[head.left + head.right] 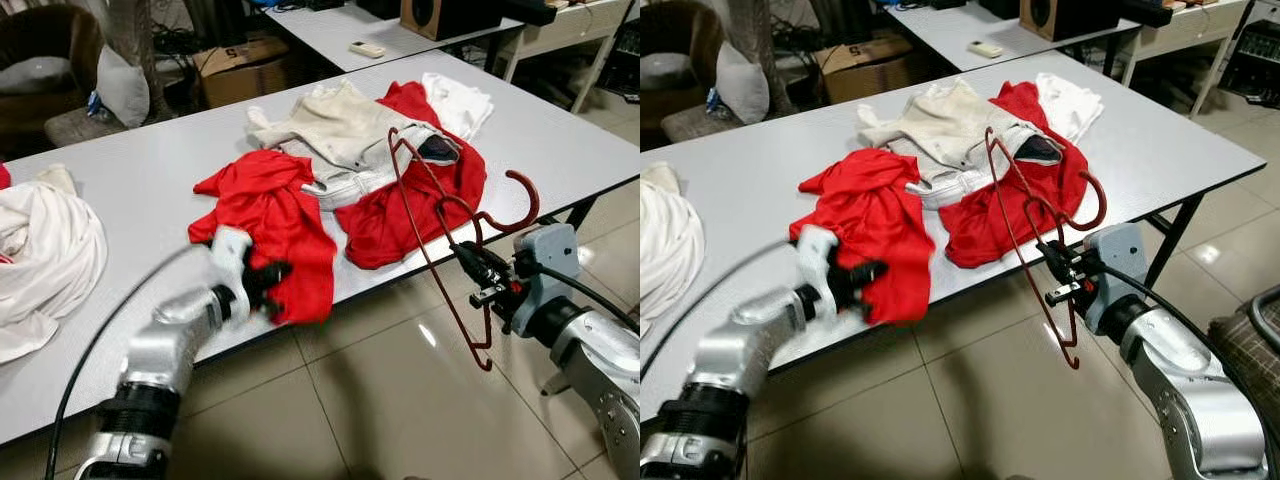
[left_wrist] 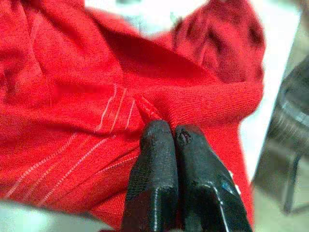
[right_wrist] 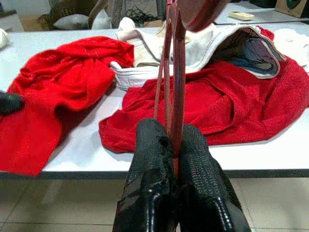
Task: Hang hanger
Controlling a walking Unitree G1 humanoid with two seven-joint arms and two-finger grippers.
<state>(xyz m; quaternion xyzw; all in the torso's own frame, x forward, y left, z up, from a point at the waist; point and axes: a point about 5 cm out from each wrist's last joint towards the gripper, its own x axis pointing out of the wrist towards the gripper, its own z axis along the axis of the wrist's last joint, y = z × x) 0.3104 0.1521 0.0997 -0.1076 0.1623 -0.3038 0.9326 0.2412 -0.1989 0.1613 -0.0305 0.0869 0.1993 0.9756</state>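
A: Where's the hanger now?

B: Off the near edge of the grey table, upright in the right gripper, whose fingers are pinched tight on its thin red wire. Its hook curls just above the gripper, and the top of the frame leans over the red garment on the table.

A: And the left gripper?

B: At the same near edge, fingers clamped on a fold of the red shirt that droops over it.

A: What could go wrong?

B: The wire is thin and held at one point — I'd guess it could swivel in the pads. The frame's tip could also snag the cream clothes beside the red garment. And if the left arm tugs, the shirt may slide off the table.
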